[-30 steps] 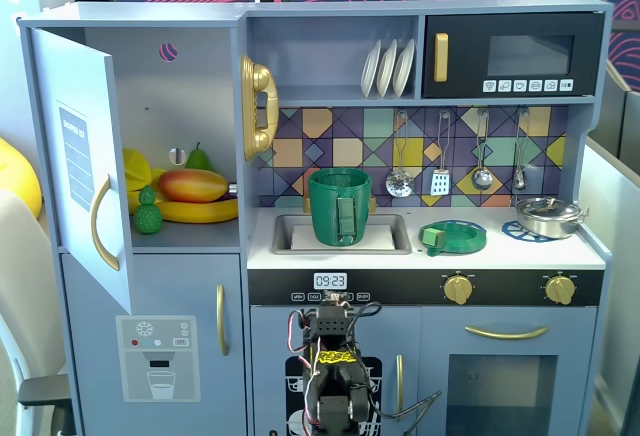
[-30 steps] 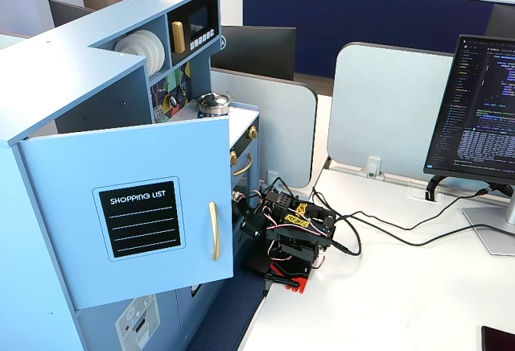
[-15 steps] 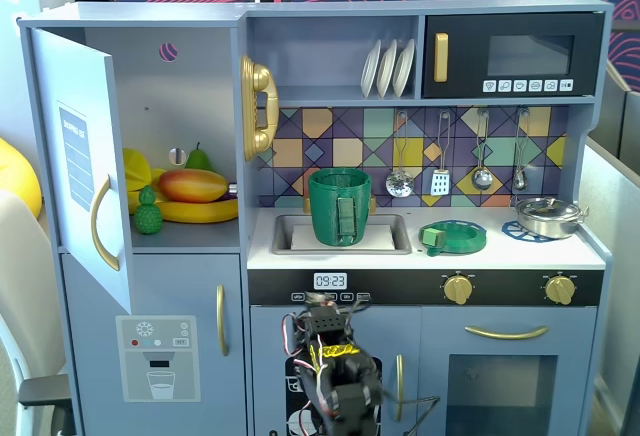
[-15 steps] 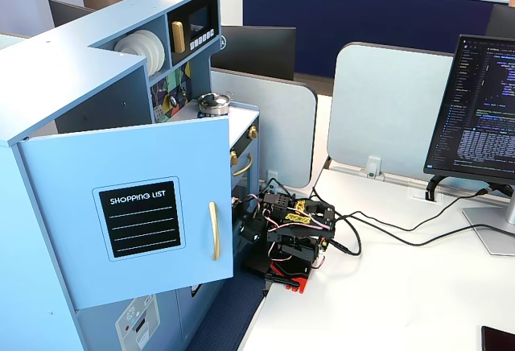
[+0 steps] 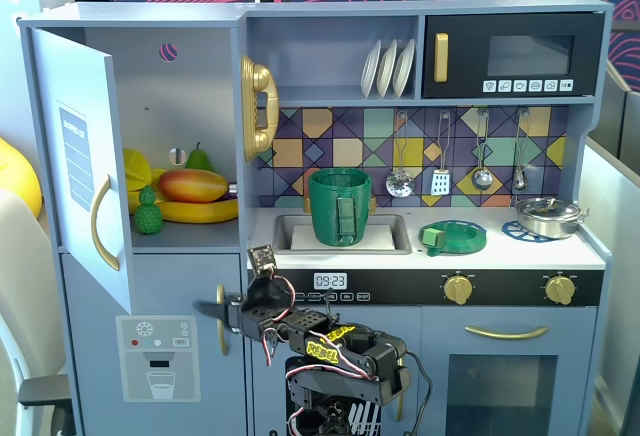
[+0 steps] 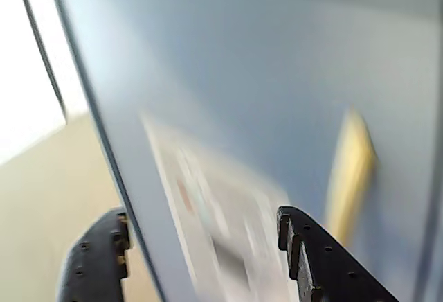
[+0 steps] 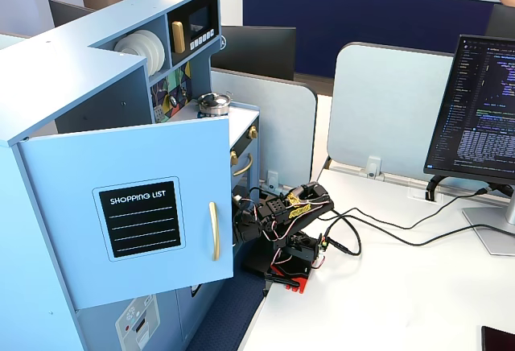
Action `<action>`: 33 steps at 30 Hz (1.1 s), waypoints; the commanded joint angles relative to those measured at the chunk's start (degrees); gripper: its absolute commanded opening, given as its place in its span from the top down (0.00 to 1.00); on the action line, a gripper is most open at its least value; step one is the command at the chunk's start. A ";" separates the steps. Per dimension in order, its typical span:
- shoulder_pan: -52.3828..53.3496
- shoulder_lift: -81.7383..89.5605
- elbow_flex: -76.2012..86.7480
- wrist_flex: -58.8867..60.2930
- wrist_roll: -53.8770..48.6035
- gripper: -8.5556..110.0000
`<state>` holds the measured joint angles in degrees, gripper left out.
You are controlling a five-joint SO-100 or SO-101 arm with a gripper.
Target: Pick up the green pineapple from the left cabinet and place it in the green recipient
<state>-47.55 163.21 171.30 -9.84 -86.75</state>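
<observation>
Green pineapple (image 5: 148, 213) stands upright, crown up and long axis vertical, on the shelf of the left cabinet (image 5: 175, 136), just left of the mango (image 5: 193, 185) and in front of the bananas (image 5: 195, 211); it has not moved. Since half a second ago the arm has swung up and leftward, bringing the claw (image 5: 215, 311) before the lower door. Its fingers (image 6: 315, 257) are spread apart, empty. Green recipient (image 5: 340, 206) sits in the sink.
</observation>
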 commanded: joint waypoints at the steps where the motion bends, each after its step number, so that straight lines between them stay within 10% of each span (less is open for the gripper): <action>1: -1.58 -3.25 -7.82 -8.61 -3.16 0.74; 33: 5.10 -46.23 -61.79 8.35 -6.42 0.59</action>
<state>-43.33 119.53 116.63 -2.72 -94.04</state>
